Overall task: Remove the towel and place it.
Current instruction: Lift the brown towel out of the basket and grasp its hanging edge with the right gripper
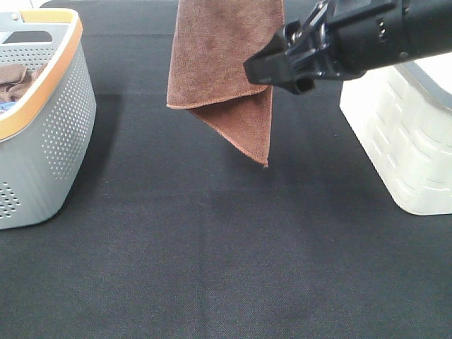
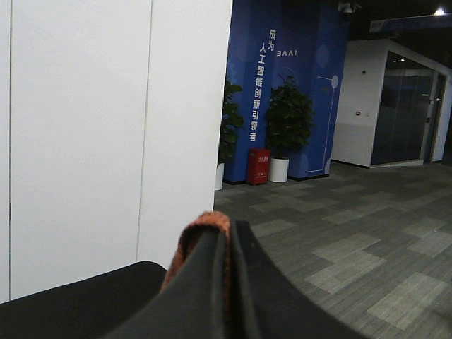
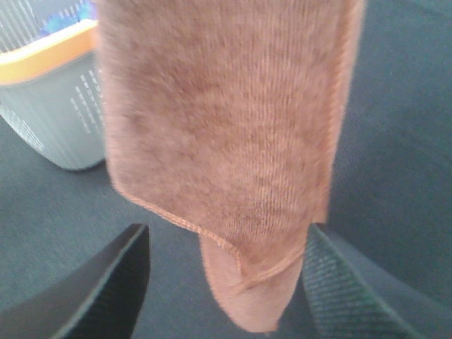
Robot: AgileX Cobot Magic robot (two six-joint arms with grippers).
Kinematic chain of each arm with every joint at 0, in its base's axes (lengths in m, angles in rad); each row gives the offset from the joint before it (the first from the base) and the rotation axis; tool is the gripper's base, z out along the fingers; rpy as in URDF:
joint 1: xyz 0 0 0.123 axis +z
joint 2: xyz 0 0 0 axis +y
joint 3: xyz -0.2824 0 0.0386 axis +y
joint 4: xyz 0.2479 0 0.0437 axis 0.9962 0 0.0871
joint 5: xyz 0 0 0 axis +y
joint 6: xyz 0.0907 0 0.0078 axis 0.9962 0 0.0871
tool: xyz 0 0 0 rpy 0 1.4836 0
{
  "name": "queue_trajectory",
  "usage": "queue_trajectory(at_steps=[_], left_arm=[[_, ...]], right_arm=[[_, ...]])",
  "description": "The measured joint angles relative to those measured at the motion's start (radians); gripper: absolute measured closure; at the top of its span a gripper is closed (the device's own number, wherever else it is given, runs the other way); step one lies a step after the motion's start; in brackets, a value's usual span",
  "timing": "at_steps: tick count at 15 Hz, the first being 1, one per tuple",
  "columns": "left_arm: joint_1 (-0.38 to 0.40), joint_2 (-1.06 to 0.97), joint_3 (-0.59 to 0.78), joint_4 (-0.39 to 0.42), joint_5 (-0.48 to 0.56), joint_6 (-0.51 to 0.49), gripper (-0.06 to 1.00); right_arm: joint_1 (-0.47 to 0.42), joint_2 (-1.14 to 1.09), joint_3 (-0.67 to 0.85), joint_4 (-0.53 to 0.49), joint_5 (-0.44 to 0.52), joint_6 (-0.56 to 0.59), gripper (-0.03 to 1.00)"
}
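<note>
My left fingers [image 2: 212,282] pinch the towel [image 1: 222,56] by its top, so it hangs long-axis down above the table [image 1: 212,247], just in front of my wide-spread right fingers [image 1: 279,74].

Right arm [image 1: 395,28] glossy black; right hand [image 1: 279,76] matte black.

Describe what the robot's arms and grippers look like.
Everything in view is black. The right gripper has two flat matte fingers with a fine ribbed texture, on a glossy, rounded arm with a chunkier wrist block. The left gripper shows smooth, dark, tapering fingers. No cables or markings are visible.
</note>
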Motion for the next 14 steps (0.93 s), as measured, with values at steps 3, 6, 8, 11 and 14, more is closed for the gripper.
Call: queue_trajectory(at_steps=[3,6,8,11,14], left_arm=[[0.000,0.000,0.000,0.000,0.000,0.000,0.94],[0.000,0.000,0.000,0.000,0.000,0.000,0.94],[0.000,0.000,0.000,0.000,0.000,0.000,0.94],[0.000,0.000,0.000,0.000,0.000,0.000,0.94],[0.000,0.000,0.000,0.000,0.000,0.000,0.94]], right_arm=[[0.000,0.027,0.000,-0.016,-0.001,0.008,0.36],[0.000,0.048,0.000,-0.023,-0.002,0.008,0.36],[0.000,0.067,0.000,-0.024,-0.012,0.014,0.36],[0.000,0.090,0.000,-0.024,-0.041,0.034,0.36],[0.000,0.091,0.000,-0.024,-0.092,0.034,0.36]])
